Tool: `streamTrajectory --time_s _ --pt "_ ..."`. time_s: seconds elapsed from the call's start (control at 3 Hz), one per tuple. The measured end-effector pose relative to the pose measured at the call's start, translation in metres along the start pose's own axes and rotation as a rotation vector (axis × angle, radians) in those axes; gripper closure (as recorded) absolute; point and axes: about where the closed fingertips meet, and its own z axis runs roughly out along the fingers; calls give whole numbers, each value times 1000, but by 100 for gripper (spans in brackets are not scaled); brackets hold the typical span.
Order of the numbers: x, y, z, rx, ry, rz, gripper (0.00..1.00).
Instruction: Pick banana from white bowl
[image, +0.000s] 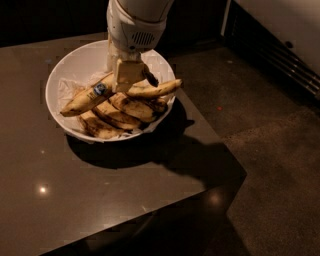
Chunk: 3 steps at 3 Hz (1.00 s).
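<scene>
The white bowl (54, 82) stands on a dark table and holds several bananas on crumpled white paper. The banana (86, 100) with the blue sticker lies on top of the pile, its left tip pointing at the bowl's left rim. My gripper (131, 81) comes down from above into the bowl's far middle. Its cream finger (128, 74) presses against the sticker banana just right of the sticker, and the jaws look closed on it. A second banana (155, 89) sticks out to the right beside the gripper. Shorter, browner bananas (122, 107) lie beneath.
The dark glossy table (100, 200) ends in a corner at the front right, close to the bowl. Dark speckled floor (270, 150) lies to the right. A white section of my arm with a dark grille behind it shows at the far right.
</scene>
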Motion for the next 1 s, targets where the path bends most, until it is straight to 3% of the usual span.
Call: streamTrajectory --time_s 0.67,1.0 --pt "-9 30 -32 81 -33 13 100" --pt "-14 48 -47 119 -26 54 100"
